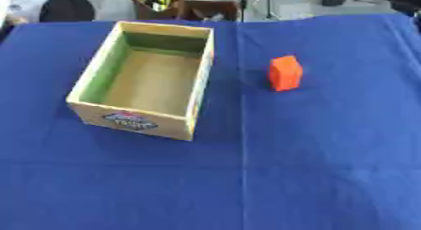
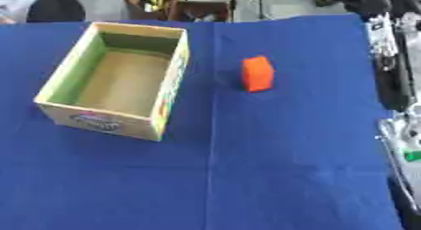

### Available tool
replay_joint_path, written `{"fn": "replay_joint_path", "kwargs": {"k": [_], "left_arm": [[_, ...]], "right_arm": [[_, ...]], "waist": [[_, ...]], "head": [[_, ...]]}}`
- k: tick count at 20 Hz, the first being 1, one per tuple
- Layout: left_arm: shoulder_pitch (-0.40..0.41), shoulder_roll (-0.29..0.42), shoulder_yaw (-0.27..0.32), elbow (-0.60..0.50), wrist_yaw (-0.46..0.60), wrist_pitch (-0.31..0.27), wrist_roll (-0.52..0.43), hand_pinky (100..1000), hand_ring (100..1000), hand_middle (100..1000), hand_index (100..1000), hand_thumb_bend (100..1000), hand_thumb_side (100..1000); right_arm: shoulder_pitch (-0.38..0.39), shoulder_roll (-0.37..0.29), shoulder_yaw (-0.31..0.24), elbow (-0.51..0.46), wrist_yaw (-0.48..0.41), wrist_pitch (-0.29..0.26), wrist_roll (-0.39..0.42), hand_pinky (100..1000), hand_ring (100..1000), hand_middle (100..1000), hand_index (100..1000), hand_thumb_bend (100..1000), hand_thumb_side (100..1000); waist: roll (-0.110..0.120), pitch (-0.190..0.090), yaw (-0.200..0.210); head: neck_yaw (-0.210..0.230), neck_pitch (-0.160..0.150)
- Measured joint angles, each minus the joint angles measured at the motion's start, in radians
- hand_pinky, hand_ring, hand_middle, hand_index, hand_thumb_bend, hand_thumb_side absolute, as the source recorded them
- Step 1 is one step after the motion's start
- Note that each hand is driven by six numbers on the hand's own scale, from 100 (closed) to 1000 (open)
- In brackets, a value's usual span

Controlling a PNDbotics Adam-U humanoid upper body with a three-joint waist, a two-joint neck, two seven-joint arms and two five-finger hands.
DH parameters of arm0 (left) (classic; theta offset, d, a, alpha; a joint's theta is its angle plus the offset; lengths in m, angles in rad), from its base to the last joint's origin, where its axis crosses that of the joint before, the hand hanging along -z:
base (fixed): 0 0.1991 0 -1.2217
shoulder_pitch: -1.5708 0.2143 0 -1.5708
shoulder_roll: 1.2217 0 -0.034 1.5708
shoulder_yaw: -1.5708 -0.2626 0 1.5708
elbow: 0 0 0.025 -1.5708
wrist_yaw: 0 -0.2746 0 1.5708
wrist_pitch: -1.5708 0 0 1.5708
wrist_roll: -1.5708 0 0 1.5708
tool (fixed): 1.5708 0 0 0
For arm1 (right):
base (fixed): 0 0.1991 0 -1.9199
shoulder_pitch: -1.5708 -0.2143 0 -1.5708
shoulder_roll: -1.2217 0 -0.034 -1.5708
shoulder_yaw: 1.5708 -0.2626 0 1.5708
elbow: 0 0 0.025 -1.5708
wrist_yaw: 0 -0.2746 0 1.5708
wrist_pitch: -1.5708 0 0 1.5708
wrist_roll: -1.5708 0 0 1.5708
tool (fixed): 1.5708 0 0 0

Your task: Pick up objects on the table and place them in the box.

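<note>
the orange block (image 1: 284,73) is standing on the blue counter (image 1: 329,168), near the open box (image 1: 193,109); i cannot tell the hand state, no hand is showing.

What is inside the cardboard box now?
The box holds nothing that can be seen: only its bare brown floor and greenish inner walls show. The near wall hides a thin strip of the floor. The orange block stands outside, on the blue cloth to its right.

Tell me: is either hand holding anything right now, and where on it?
I cannot tell whether either hand is holding anything, as no hand can be made out in either eye view. The orange block stands alone on the blue cloth, right of the open box.
</note>
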Motion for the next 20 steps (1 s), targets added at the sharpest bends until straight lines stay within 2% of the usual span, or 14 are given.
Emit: {"fn": "replay_joint_path", "kwargs": {"k": [5,10,12,13,14,16,20], "left_arm": [[0.001,0.000,0.000,0.000,0.000,0.000,0.000,485,628,579,769,365,912],[0.006,-0.001,0.000,0.000,0.000,0.002,-0.003,485,628,579,768,363,909],[0.009,-0.002,0.000,0.000,0.000,0.005,-0.005,485,628,579,769,362,909],[0.009,-0.003,0.000,0.000,0.000,0.006,-0.006,485,629,580,769,362,910],[0.009,-0.005,-0.001,0.000,0.001,0.007,-0.008,485,629,580,769,362,910],[0.009,-0.006,-0.002,0.000,0.003,0.009,-0.009,485,629,580,769,361,910],[0.013,-0.006,-0.006,0.000,0.008,0.011,-0.011,485,629,579,768,360,909]], "right_arm": [[-0.059,-0.047,0.025,0.000,0.018,0.003,0.021,866,828,753,881,100,1000],[-0.135,-0.091,0.060,0.000,0.049,0.037,0.055,870,834,761,889,100,1000],[-0.162,-0.101,0.075,0.002,0.065,0.062,0.079,874,838,767,894,131,1000],[-0.176,-0.104,0.084,0.009,0.073,0.075,0.092,877,841,774,900,182,1000],[-0.192,-0.108,0.095,0.019,0.081,0.089,0.106,877,841,774,900,182,1000],[-0.221,-0.113,0.114,0.038,0.096,0.114,0.133,877,847,787,909,284,1000],[-0.292,-0.142,0.161,0.098,0.143,0.137,0.191,876,857,808,922,351,1000]], "waist": [[0.003,0.000,0.006],[0.004,-0.001,0.009],[0.004,-0.005,0.009],[0.005,-0.008,0.009],[0.005,-0.011,0.009],[0.005,-0.014,0.010],[0.005,-0.022,0.015]], "head": [[-0.005,0.000],[-0.009,0.001],[-0.009,0.004],[-0.009,0.008],[-0.009,0.011],[-0.009,0.014],[-0.015,0.019]]}}
